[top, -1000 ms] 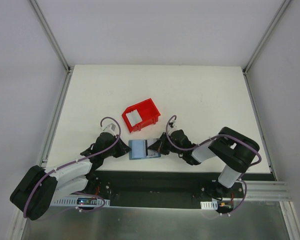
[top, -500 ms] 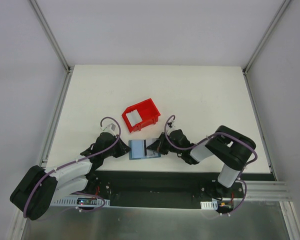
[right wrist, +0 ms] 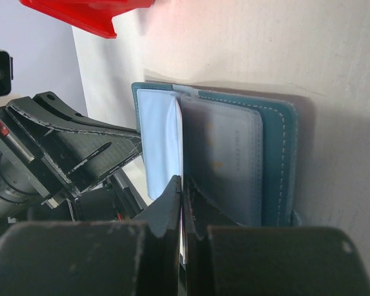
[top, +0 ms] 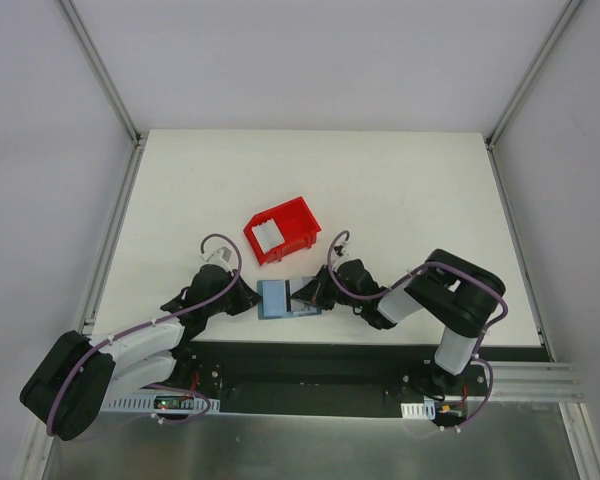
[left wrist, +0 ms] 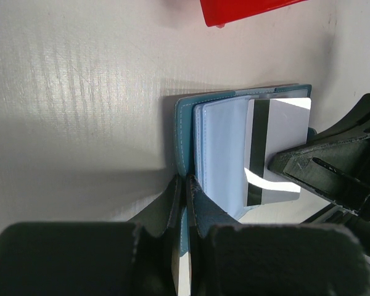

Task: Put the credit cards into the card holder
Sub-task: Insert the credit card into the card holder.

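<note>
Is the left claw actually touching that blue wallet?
Touching. The left wrist view shows the left gripper shut on the teal edge of the card holder, which runs between its fingers with no gap.

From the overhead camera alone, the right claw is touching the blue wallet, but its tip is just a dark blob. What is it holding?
Observer: The right gripper is shut on a card. The left wrist view shows the card's black stripe.
Operator: Is it tucked in?
Observer: In that view it lies across the pale pockets of the open wallet, with nearly all of it showing. I cannot tell whether an edge is in a slot.
Operator: And the other arm?
Observer: The left gripper is shut on the wallet's teal edge, pinning it.
</note>
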`<state>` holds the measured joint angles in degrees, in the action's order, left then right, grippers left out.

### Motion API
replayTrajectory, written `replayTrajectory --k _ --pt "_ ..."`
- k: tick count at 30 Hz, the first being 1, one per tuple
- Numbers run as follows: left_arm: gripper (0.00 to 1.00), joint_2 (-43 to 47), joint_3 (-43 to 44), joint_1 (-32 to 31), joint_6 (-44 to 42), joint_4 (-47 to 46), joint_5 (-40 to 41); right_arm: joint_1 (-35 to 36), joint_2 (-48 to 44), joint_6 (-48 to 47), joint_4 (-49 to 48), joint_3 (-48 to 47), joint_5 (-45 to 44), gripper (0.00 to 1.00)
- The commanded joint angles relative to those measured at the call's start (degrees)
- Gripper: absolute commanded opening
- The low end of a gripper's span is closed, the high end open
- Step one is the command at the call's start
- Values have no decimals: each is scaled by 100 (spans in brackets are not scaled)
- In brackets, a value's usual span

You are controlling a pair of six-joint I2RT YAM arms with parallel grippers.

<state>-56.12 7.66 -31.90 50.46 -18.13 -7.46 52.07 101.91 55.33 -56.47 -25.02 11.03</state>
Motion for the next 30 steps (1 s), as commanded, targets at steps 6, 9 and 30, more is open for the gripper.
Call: replayTrajectory --k 6,9,30 --pt "0 -22 -116 -27 -1 126 -53 84 233 -83 22 -117 84 0" --pt "0 22 -124 -27 -10 143 -36 -39 163 -250 92 -100 128 0" --pt "0 48 -116 -27 -27 178 -9 57 14 -443 741 -434 128 20"
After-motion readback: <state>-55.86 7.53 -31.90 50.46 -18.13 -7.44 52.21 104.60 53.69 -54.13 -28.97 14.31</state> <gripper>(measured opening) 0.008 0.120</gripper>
